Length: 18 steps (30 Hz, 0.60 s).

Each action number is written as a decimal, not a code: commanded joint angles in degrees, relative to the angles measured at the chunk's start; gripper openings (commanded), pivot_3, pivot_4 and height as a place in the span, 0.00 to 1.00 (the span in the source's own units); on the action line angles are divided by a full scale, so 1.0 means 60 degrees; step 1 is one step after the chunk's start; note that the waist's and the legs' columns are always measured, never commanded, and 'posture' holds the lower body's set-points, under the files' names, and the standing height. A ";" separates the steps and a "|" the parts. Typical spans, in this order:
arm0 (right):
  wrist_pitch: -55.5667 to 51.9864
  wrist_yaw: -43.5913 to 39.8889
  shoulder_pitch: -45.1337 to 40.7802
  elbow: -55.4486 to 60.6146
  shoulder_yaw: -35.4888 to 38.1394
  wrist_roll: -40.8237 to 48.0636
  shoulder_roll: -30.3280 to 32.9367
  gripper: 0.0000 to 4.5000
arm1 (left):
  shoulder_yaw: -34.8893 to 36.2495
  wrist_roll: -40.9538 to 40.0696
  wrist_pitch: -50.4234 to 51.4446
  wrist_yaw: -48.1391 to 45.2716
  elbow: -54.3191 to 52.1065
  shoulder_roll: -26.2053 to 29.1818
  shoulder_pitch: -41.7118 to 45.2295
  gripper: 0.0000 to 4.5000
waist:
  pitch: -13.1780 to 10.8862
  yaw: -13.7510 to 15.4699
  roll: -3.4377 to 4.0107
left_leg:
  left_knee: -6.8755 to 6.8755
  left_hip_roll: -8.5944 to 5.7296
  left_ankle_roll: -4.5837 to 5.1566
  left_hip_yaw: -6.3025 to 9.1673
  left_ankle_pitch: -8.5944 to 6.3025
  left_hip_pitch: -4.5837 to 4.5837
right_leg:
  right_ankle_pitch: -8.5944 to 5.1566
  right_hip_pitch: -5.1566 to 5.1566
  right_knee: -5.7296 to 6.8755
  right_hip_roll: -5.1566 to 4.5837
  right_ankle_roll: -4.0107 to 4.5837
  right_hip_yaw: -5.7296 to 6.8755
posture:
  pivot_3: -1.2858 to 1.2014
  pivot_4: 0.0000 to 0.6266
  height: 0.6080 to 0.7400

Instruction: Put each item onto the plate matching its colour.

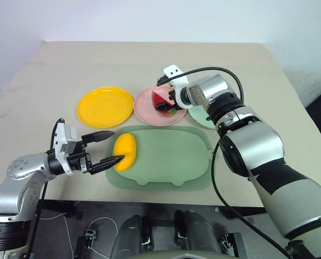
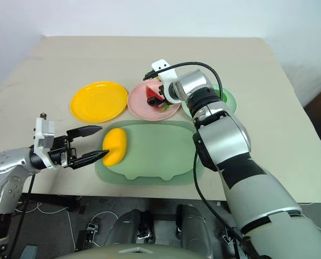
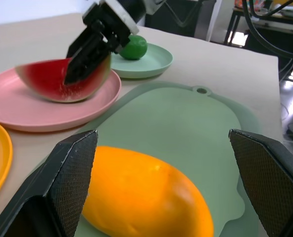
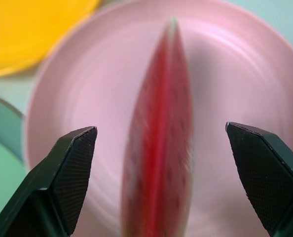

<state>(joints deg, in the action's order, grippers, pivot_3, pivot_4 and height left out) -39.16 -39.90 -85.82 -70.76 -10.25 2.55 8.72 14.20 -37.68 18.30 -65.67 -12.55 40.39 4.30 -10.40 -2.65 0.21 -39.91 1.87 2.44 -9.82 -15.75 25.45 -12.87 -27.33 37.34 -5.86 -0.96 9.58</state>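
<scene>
A yellow mango [image 1: 125,151] lies on the left end of the pale-green board [image 1: 171,162]. My left gripper [image 1: 116,145] is open, its two fingers reaching to either side of the mango's near end. The red watermelon wedge [image 1: 160,99] rests rind down on the pink plate [image 1: 147,110]. My right gripper [image 4: 160,128] hangs over it, open, with a gap between each finger and the wedge [image 4: 161,163]. A small round green fruit [image 3: 134,47] sits on the mint-green plate [image 1: 201,117]. The yellow plate [image 1: 105,106] holds nothing.
The three plates stand in a row behind the board, yellow at the left, pink in the middle, mint at the right. The board has a tab with a hole [image 3: 201,90] on its right side. My right arm reaches across the board's right end.
</scene>
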 commanded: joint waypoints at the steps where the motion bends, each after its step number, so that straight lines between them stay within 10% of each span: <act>1: -0.0538 -0.0635 -0.0621 0.1123 0.0360 0.0179 0.0363 1.00 | 0.0219 -0.0264 0.0054 0.0171 -0.0297 0.0000 0.0140 1.00 | 0.0000 0.0007 0.0000 | 0.0000 0.0000 0.0000 0.0000 0.0000 0.0000 | 0.0000 0.0000 0.0000 0.0000 0.0000 0.0000 | 0.52 0.24 0.67; 10: -0.3111 -0.1833 0.2907 1.0153 0.1149 0.2177 0.2005 1.00 | 0.0462 -0.0350 0.0027 0.0274 -0.0240 0.0107 0.0045 1.00 | 0.0008 0.0062 -0.0013 | -0.0002 -0.0003 0.0000 0.0031 -0.0002 -0.0004 | 0.0000 0.0020 -0.0010 -0.0007 -0.0001 0.0006 | 0.52 0.24 0.67; 18: -0.3531 -0.2619 0.5941 1.4348 0.1691 0.3826 0.3889 1.00 | 0.0752 -0.0556 0.0368 0.0561 -0.0252 0.0141 -0.0098 1.00 | 0.0004 0.0074 -0.0007 | -0.0009 -0.0004 -0.0002 0.0031 -0.0002 -0.0008 | 0.0000 0.0019 -0.0005 -0.0008 0.0000 0.0006 | 0.52 0.24 0.67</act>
<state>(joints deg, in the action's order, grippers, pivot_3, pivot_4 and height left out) -60.77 -54.38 -50.74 10.42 -2.77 22.60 30.84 17.09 -40.30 20.33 -63.03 -12.51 40.60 4.15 -10.37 -2.20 0.17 -39.96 1.85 2.43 -9.63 -15.76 25.40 -12.87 -27.22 37.30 -5.90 -0.96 9.62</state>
